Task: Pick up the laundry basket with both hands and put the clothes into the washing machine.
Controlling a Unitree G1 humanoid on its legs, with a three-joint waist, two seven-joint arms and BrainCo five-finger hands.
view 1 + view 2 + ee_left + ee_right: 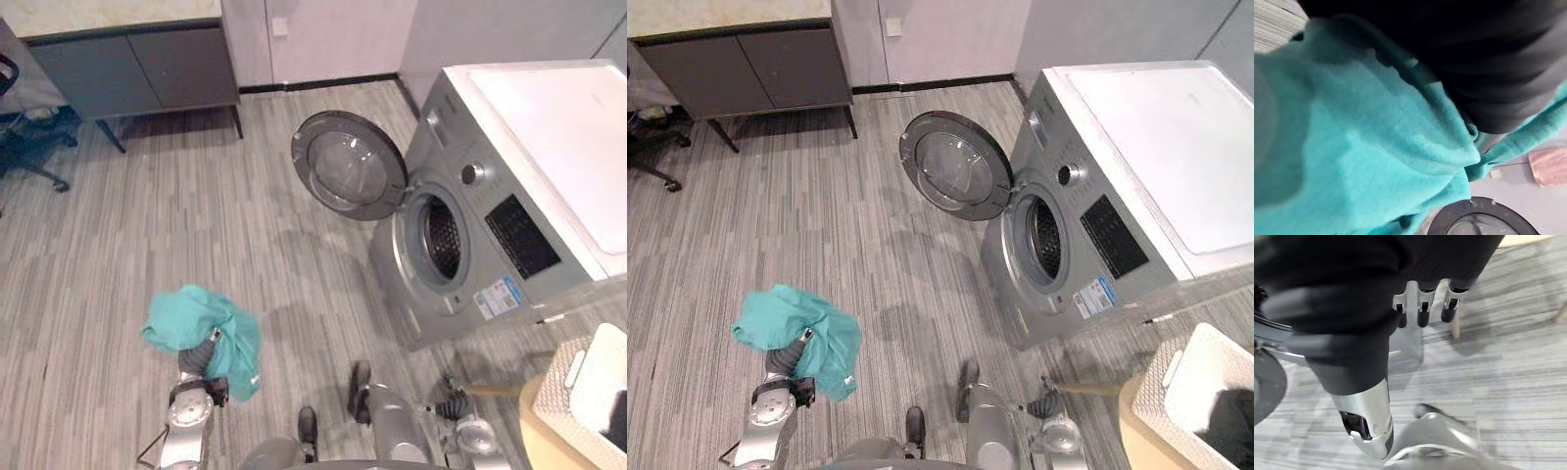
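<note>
1. Far on the left stands an office chair (34, 142). Just right of it is a dark cabinet (137, 64) on thin legs against the wall.
2. Near on the left, the left hand (1498, 73) is raised above the grey striped floor (147, 235), and a teal garment (201, 328) is draped over it. The cloth covers only part of the hand, and the hand grips it.
3. In the middle, the round door (348, 164) of the washing machine is swung wide open toward the left. Its glass faces the room.
4. Right of the door is the silver washing machine (509, 235) with a white top. Its drum opening (439, 235) is uncovered and dark inside. The teal garment is well apart from this opening.
5. Near, low in the scene and right of the middle, the right hand (1422, 308) hangs over the floor. Its fingers are loose and only slightly bent, and they hold nothing.
6. At the near right corner is the white woven laundry basket (1176, 392), which rests on a tan surface (1138, 423). Dark clothes (1229, 426) lie inside it. Neither hand touches the basket, and it is near the front corner of the machine.
</note>
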